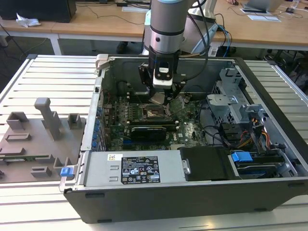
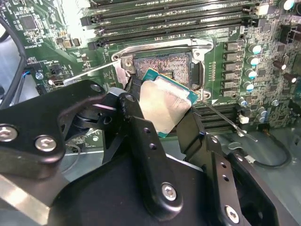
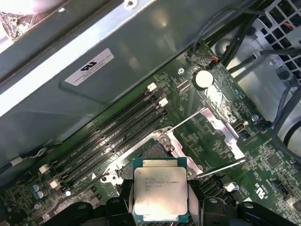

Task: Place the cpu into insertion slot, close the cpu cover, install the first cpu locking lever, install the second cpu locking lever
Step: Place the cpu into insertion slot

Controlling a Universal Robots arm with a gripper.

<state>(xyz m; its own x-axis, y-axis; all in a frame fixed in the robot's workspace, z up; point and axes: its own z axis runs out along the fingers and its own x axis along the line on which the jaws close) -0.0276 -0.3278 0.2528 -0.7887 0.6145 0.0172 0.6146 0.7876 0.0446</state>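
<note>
Gripper [image 2: 162, 120] was shut down to chip width on the cpu [image 3: 160, 190], with the fingers [image 2: 141, 136] pinching two opposite edges and the metal lid facing the cameras. The chip hung just over the insertion slot [image 2: 164, 63] and was not seated; the exterior view put it right above the socket inside the open computer case [image 1: 168, 202]. The cpu cover [image 3: 223, 134] was swung open to one side of the slot. The locking levers [image 3: 221, 165] looked unlatched, so nothing was closed yet.

Risks as I read them:
- In the second wrist view the chip looked skewed against the socket frame. Lowered like that, a corner would land first and dig into the exposed pin field — bent pins.
- I couldn't tell whether the chip's notches matched the socket keys. If they didn't, pressing down would do the same damage.
- The hold was on thin edges only. A slip would drop the chip flat or cocked onto the pins.
- The fingers flanked the chip and stuck out past it. They could hit the socket frame before the chip bottomed out, leaving it released high or tilted.
- One lever rod lay just beside the slot near a finger — a snag risk on the way down or out.
- Memory slots [image 2: 169, 21] sat close on the far side, so sideways correction room was small.
</note>
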